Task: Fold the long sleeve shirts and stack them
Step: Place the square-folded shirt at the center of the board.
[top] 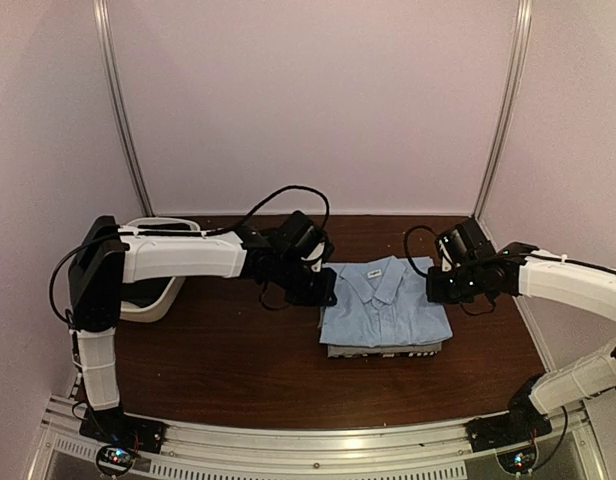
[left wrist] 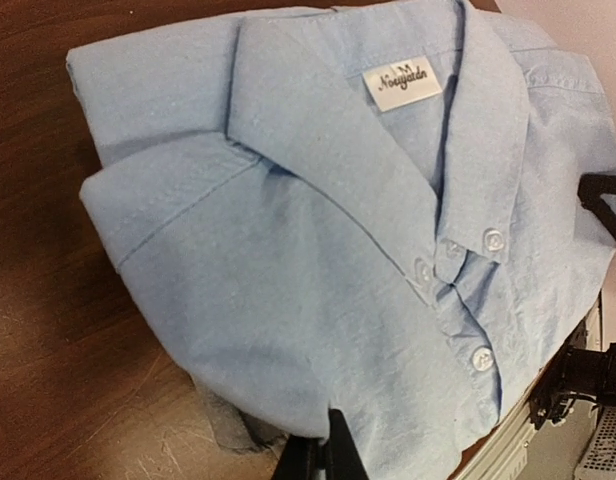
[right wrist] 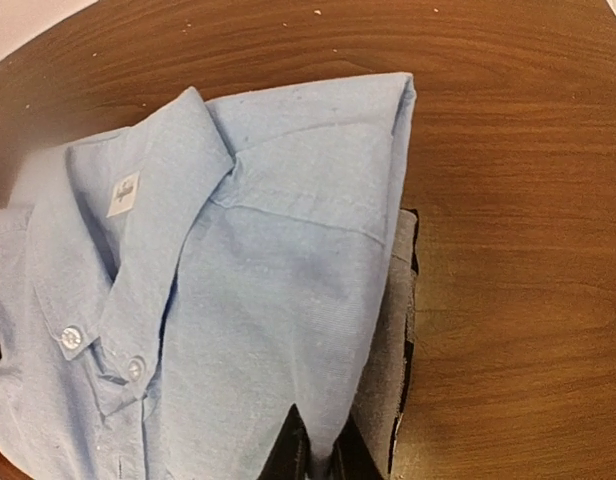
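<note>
Nearest us, the left tool (left wrist: pixel 323 452) is closed at the edge of the light blue shirt (left wrist: pixel 318 250); we cannot tell whether it pinches cloth. The right tool (right wrist: pixel 323 452) is all but closed, with a sliver of blue cloth between its fingers. One bin (top: pixel 168 298) stands at the left of the bench (top: pixel 228 365); its contents are hidden from us. We count two folded shirts: the blue one lies on the grey shirt (right wrist: pixel 386 340), whose edge peeks out. Bare wood lies in front and left of the stack.
</note>
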`<state>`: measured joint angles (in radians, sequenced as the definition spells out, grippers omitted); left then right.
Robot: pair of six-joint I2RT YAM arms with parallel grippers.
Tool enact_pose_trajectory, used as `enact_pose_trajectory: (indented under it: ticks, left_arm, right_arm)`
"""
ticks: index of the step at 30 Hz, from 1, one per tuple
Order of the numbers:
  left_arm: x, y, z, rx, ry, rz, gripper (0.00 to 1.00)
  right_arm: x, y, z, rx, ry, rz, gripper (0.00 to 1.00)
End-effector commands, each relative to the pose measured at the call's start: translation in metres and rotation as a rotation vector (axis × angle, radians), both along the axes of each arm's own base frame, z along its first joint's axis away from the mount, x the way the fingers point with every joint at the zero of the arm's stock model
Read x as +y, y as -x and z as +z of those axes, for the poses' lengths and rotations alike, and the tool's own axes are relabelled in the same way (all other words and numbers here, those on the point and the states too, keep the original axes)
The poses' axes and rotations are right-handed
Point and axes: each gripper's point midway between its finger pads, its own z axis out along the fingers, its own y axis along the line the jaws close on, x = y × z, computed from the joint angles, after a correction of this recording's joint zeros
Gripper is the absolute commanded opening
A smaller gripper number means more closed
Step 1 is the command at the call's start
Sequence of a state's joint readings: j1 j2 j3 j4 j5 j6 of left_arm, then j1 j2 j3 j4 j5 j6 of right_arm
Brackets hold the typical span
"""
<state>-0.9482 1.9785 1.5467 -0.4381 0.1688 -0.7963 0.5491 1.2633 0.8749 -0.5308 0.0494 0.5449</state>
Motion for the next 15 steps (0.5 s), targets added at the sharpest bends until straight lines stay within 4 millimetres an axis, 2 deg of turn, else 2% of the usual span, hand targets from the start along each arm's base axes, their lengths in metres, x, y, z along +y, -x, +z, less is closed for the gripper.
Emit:
enact_pose_trajectory:
  ticks: [1, 4, 6, 8, 12, 15]
  left_arm:
    - [0.001, -0.001, -0.030, 0.023, -0.027, 0.016, 0.02]
    - [0.006, 0.000, -0.042, 0.029, -0.057, 0.025, 0.13]
    - [0.010, -0.002, -0.046, 0.023, -0.073, 0.033, 0.21]
    - [0.013, -0.005, -0.046, 0.011, -0.087, 0.042, 0.27]
    - [0.022, -0.010, -0.043, 0.001, -0.100, 0.057, 0.32]
    - [0.030, -0.015, -0.037, -0.015, -0.101, 0.074, 0.35]
  right_arm:
    - [-0.013, 0.000, -0.004, -0.017, 0.017, -0.036, 0.16]
    - [-0.016, 0.003, -0.012, -0.003, 0.020, -0.043, 0.26]
    - [-0.017, 0.005, -0.018, 0.012, 0.021, -0.046, 0.36]
    - [-0.018, 0.008, -0.024, 0.028, 0.023, -0.050, 0.40]
    - [-0.022, 0.014, -0.032, 0.047, 0.025, -0.059, 0.47]
    - [-0.025, 0.018, -0.031, 0.048, 0.024, -0.068, 0.53]
